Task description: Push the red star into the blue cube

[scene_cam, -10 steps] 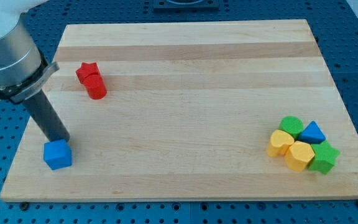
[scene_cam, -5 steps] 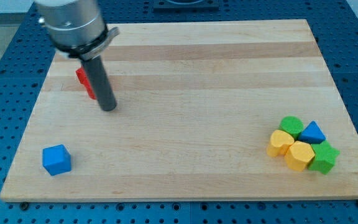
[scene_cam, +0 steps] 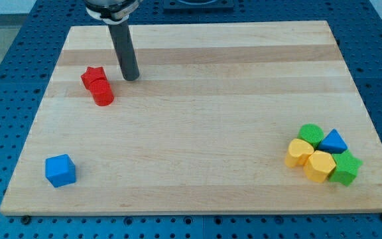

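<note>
The red star [scene_cam: 93,75] lies at the board's upper left, touching a red cylinder [scene_cam: 102,92] just below and to its right. The blue cube [scene_cam: 60,170] sits alone near the board's lower left corner, well below the star. My tip [scene_cam: 131,78] rests on the board just to the right of the red star, a short gap away from it and from the red cylinder.
A cluster at the lower right holds a green cylinder [scene_cam: 310,133], a blue triangle [scene_cam: 334,141], a green star [scene_cam: 346,167] and two yellow blocks [scene_cam: 299,152] [scene_cam: 320,165]. The wooden board [scene_cam: 197,66] lies on a blue perforated table.
My tip has moved from beside the blue cube up and to the right, passing in front of the red blocks, and now stands to the right of the red star. The blue cube has moved slightly toward the front edge of the board; the other blocks have not moved.
</note>
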Available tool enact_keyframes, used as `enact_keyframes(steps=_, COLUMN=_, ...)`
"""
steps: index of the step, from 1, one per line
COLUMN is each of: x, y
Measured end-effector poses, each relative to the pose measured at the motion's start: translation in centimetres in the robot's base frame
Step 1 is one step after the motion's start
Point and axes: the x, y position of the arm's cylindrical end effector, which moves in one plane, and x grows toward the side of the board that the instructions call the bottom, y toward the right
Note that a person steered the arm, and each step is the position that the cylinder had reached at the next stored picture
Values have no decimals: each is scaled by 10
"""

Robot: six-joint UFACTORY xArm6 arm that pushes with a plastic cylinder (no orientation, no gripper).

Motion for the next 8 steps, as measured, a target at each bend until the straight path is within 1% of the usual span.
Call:
enact_keyframes(steps=3, x=-28, y=-32)
enact_keyframes(steps=4, x=-28, y=-51)
enact_keyframes(steps=6, x=-18, y=-60)
enact_keyframes(steps=8, x=10, y=-63)
